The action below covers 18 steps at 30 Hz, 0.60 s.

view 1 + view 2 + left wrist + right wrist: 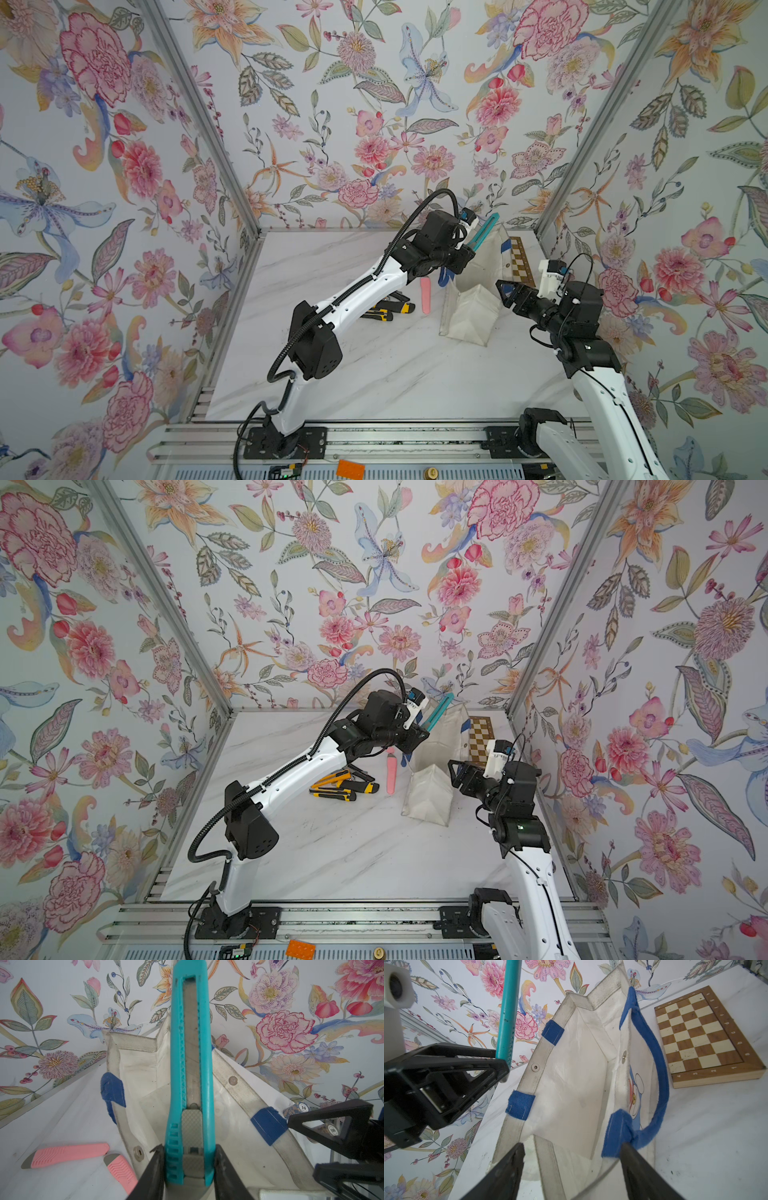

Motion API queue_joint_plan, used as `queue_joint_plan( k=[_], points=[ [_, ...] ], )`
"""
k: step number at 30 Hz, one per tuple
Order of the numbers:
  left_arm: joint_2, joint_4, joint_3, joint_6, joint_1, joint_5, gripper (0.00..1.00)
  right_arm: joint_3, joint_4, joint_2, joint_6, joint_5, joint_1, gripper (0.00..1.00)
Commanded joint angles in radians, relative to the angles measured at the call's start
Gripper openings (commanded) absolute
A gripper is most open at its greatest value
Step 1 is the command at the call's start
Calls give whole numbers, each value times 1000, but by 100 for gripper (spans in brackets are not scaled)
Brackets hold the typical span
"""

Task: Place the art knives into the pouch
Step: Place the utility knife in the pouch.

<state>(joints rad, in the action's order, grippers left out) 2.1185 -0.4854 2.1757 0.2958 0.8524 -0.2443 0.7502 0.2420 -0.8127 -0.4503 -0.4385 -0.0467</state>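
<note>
Your art knife (190, 1076), the teal one, is off the worktop (374, 374) and pinched at its slider end in the left pincer (188, 1148). In both top views its free end tilts up toward 1 o'clock, above the pouch (571, 1076) rather than inside it. The pouch stands with its mouth open, and nothing shows inside as far as the right wrist view reaches. At its near end the right pincer (572, 1148) is spread and pinches nothing, with one finger just beside the blue handle (660, 1076). I judge the pickup and carry done; you have yet to let go of the knife over the mouth. At 9 o'clock of the pouch lie two pink knives (68, 1154), beyond them the yellow-and-black knives (345, 785), and at its 1 o'clock the chessboard (704, 1036).
</note>
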Motion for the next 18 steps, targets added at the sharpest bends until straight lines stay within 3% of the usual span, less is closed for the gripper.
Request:
queue_joint_plan(
  k=[1,3,10,13,18],
  points=[
    [27,-3,51,7,11,-52,25,-14,-2,11,0,-16,-5,75],
    [32,2,55,4,11,-55,33,-11,-1,13,2,-17,-6,76],
    [3,6,43,-26,11,-10,83,-2,14,23,14,-8,-8,91],
    [-15,6,35,-38,10,24,99,0,17,26,19,3,-9,93],
    [-68,-20,-4,-75,6,113,99,19,38,25,37,4,-11,97]
  ],
)
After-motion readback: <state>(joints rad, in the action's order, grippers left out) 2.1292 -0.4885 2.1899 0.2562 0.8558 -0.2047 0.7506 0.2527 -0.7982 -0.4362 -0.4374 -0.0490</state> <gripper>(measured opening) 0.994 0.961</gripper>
